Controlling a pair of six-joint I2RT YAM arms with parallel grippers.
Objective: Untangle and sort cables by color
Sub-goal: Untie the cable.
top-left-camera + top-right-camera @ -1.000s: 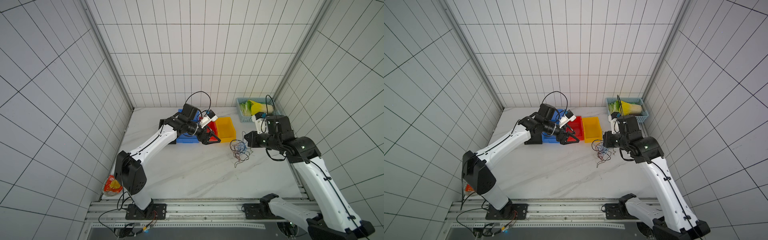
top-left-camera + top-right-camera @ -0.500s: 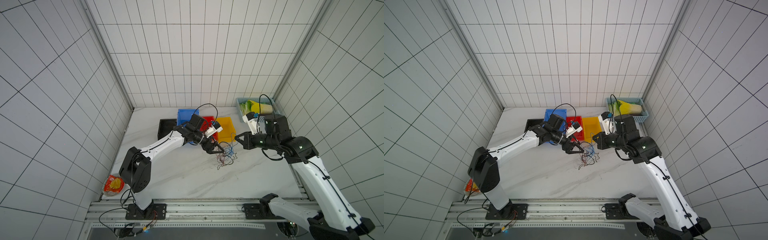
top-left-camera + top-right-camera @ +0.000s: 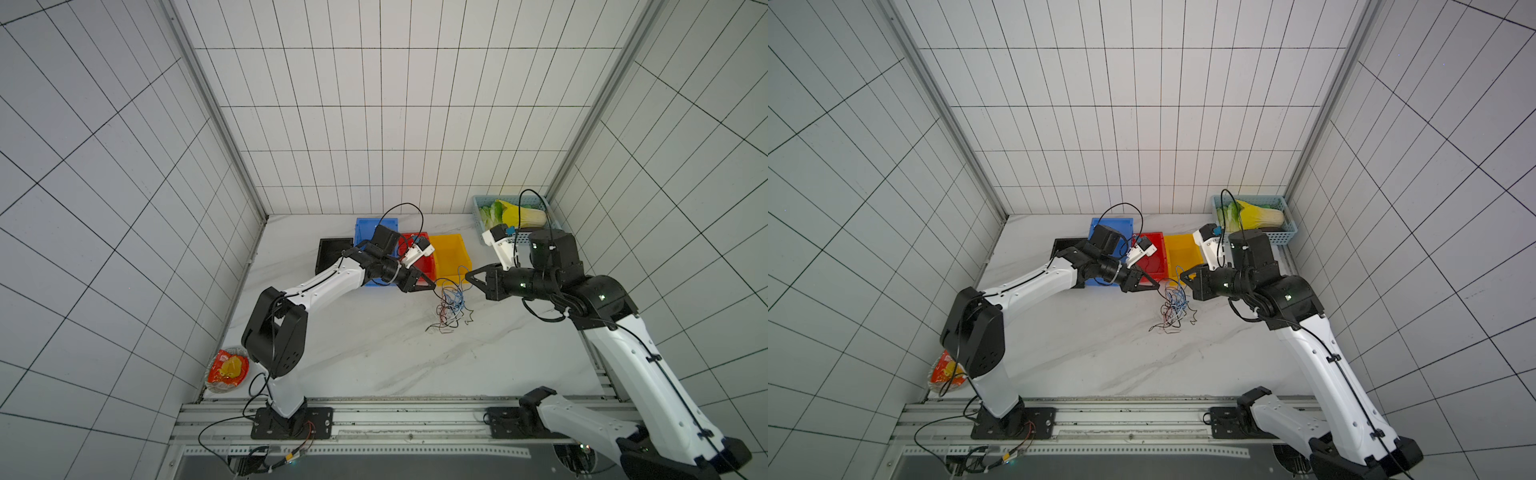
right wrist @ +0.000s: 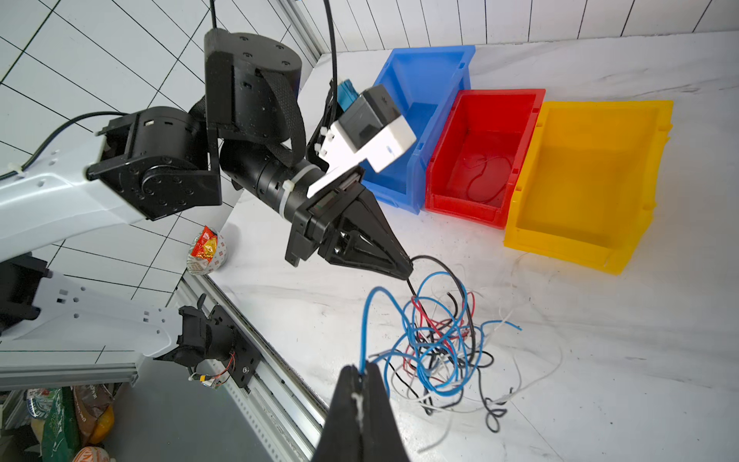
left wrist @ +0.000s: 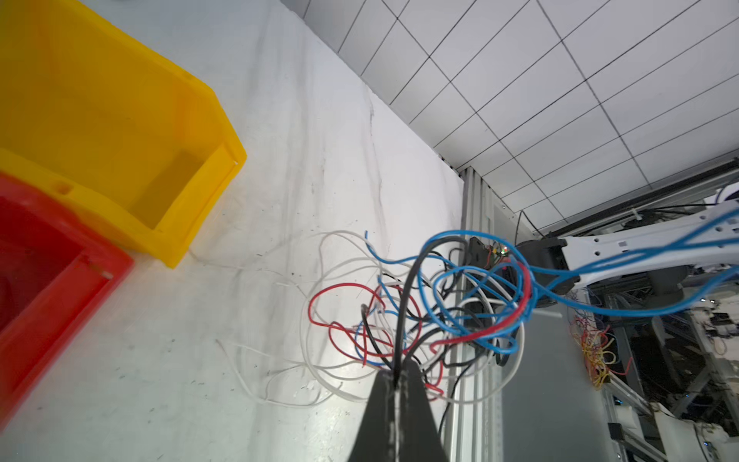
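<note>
On the table (image 3: 374,353), just in front of the yellow bin (image 3: 449,255), finds the cables (image 3: 451,301) in one loose tangle, partly raised off the surface; pinches a black cable (image 5: 406,292) with the left gripper (image 5: 396,374), jaws together, and a blue cable (image 4: 363,332) with the right gripper (image 4: 362,371), likewise clamped

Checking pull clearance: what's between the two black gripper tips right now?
The tangle of thin blue, red, black and white cables, seen in both top views. Left gripper pinches a black strand, right gripper a blue strand.
</note>
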